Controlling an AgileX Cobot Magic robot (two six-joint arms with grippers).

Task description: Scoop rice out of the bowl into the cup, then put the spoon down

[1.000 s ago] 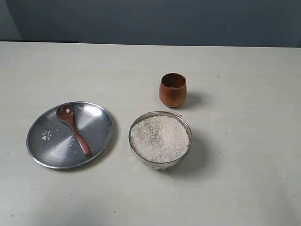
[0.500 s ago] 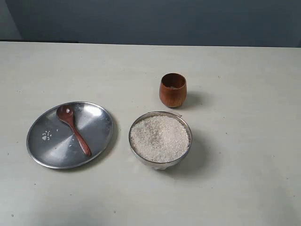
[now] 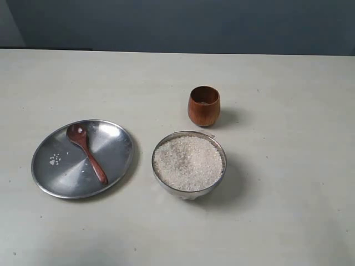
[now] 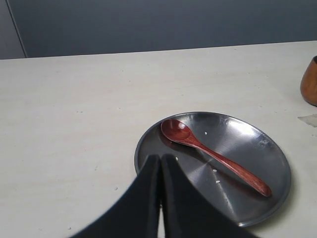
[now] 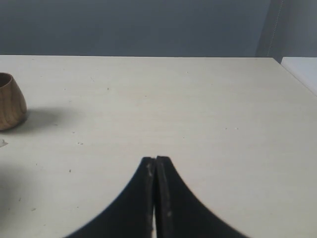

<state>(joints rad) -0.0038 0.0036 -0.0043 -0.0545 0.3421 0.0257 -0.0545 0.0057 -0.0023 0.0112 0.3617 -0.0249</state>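
Layout on the table [image 3: 288, 166], both arms clear of the objects. The spoon [image 3: 87, 153] lies free on the flat steel plate [image 3: 113, 145], with a pale paw-print mark beside it. The bowl [image 3: 191, 194], right of the plate, is heaped with rice [image 3: 188, 162]. The cup [image 3: 203, 111] stands just behind the bowl, showing only a pale fleck inside. The left pincer [image 4: 159, 157] and right pincer [image 5: 155, 159] are both closed tight and hold nothing. Probably either no scoop has begun or the spoon is already set down; how full the cup is cannot be told.
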